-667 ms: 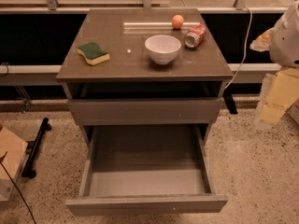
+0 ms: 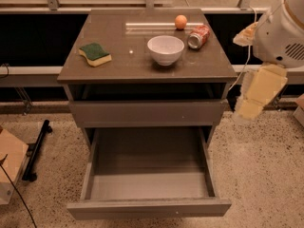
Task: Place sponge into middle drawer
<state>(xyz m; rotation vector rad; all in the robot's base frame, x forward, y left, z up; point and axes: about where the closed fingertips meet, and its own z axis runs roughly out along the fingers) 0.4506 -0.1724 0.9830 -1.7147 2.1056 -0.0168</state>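
The sponge [image 2: 95,53], dark green on top with a yellow body, lies on the left part of the cabinet top [image 2: 118,65]. The middle drawer [image 2: 148,172] is pulled wide open below, and its pale grey floor is bare. The plain-fronted drawer above it [image 2: 147,112] is pushed in almost fully. My gripper [image 2: 249,109] hangs on the white and beige arm at the right of the cabinet. It is higher than the cabinet top, well away from the sponge, and holds nothing I can see.
A white bowl [image 2: 165,49] stands in the middle of the cabinet top. A tipped red can [image 2: 198,36] and an orange ball [image 2: 180,22] lie behind it. A cardboard box [image 2: 9,167] and a black stand [image 2: 35,151] sit on the speckled floor at left.
The arm with my gripper has shifted a little to the left, closer to the cabinet's right side. The sponge, the bowl and the drawers have not moved.
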